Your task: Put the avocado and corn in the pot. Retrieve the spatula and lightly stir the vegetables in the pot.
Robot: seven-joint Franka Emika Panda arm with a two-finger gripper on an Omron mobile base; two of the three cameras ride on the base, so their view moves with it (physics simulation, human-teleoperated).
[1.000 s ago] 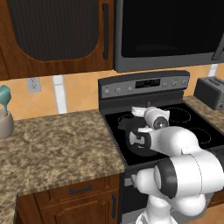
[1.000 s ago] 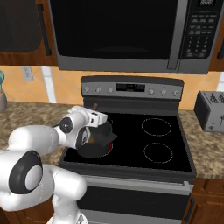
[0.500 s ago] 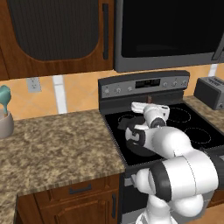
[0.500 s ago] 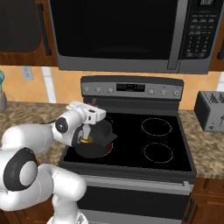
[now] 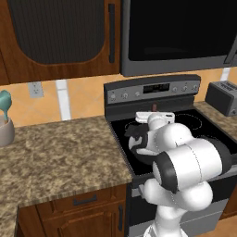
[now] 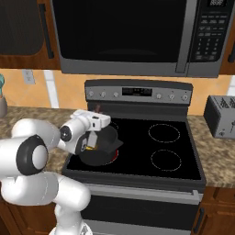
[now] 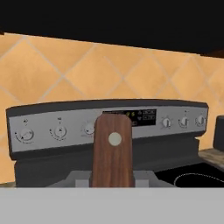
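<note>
**Stir under way: hand swung across the pot, spatula in grip**

Against the frames a second back, the wrist has rolled and shifted over the pot; base cameras unchanged, so this is arm motion, not driving. Pot sits on the front-left burner of the stove, same spot as before. Reads as a stirring sweep in progress, so the loading steps are probably done, though the avocado and corn can't be made out inside the pot from here.

Pincer is closed tight on the spatula: in the hand view the brown wooden handle with a pale rivet stands straight up between the fingertips, with the stove's control panel behind it. In the right base view the hand points roughly level toward the stove's back panel, above the pot; the light grey blade end shows below the hand. In the left base view the pot is mostly covered by the arm.

The utensil crock stands far left on the worktop, the toaster right of the stove.
</note>
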